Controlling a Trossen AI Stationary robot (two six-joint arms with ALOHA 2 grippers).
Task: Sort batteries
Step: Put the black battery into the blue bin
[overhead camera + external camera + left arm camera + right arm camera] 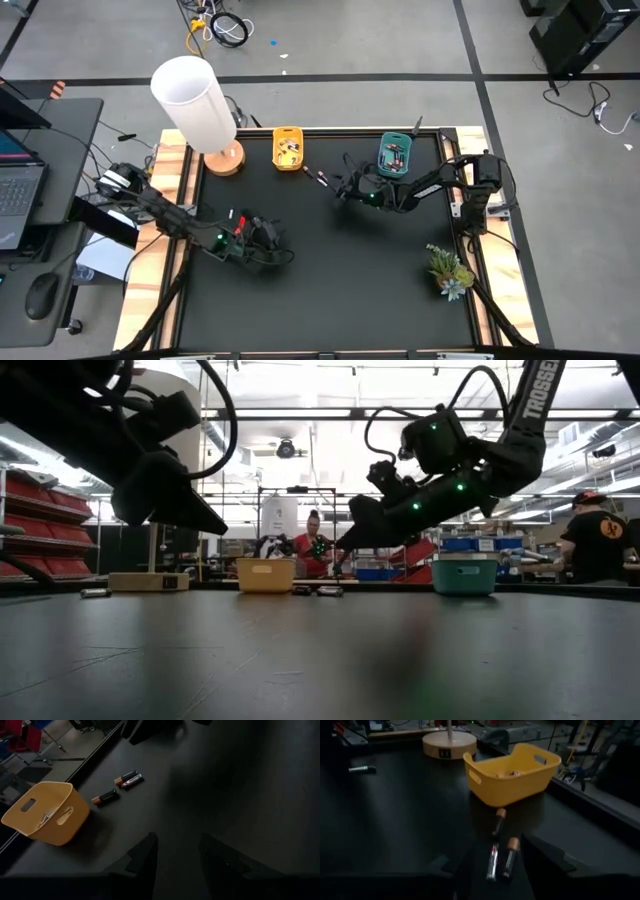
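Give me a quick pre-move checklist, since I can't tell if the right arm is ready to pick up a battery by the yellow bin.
1. Right hand over the loose batteries: ok.
2. Right hand empty and open: ok, nothing between its fingers.
3. Batteries lying apart enough for a single grasp: not ok, two lie side by side, a third just beyond.
4. Yellow bin upright and within reach: ok.
5. Teal bin unobstructed: ok.
6. Left hand away from the right arm's path: ok, it hovers over bare table.
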